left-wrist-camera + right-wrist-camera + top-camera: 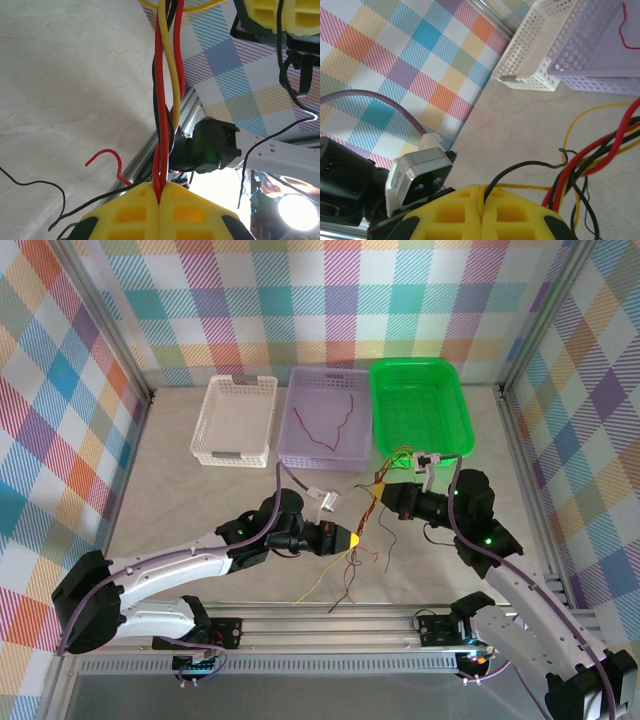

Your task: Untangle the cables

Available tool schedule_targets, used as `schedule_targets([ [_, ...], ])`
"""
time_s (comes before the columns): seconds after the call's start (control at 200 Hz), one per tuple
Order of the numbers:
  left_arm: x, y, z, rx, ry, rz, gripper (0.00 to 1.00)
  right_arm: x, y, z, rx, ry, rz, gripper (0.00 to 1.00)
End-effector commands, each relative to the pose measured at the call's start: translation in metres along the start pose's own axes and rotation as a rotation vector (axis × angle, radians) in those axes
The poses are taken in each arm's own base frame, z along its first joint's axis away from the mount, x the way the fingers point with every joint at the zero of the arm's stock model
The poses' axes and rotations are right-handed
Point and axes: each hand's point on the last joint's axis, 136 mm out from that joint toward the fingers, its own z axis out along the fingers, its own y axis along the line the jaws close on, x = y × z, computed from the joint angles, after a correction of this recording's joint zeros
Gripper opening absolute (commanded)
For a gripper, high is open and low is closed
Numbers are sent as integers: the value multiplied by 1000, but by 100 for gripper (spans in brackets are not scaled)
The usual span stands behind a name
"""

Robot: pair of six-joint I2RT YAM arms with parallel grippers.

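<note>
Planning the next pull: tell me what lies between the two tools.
Twisted red, yellow and black cables stretch from left tool to right tool, in the top view.

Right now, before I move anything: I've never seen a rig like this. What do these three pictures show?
Two robot arms sit at the table's near edge. The top picture looks down from behind them. The other two come from a camera on each wrist, so the yellow fingers at the bottom are that arm's own gripper. The left gripper is shut on red strands of the cables; the right gripper is shut with a black strand between its fingers. The tangle stretches between them, loose ends on the table. Behind stand a white basket, a purple basket with red cable inside, and a green basket.
</note>
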Motion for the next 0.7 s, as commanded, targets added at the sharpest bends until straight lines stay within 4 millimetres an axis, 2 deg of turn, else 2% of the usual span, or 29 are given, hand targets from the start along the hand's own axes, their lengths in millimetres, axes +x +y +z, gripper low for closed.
schedule_targets([
  [0.0, -16, -1, -15, -73, -85, 52, 0, -7, 3, -8, 39, -24, -67, 0],
  [0.085, -27, 4, -26, -132, -137, 64, 0, -8, 4, -12, 66, -14, -92, 25],
  [0.205, -41, 1, -34, -150, -184, 81, 0, -6, 9, -12, 48, 14, -104, 45],
  [0.34, -51, -9, -29, -140, -179, 112, 0, -2, 16, -5, -19, 45, -78, 50],
  [0.515, -60, -19, -22, -124, -173, 138, 0, 10, 12, 17, -92, 116, 2, 47],
  [0.695, -60, -19, -18, -124, -155, 144, 0, 23, 16, 32, -109, 142, -25, 45],
])
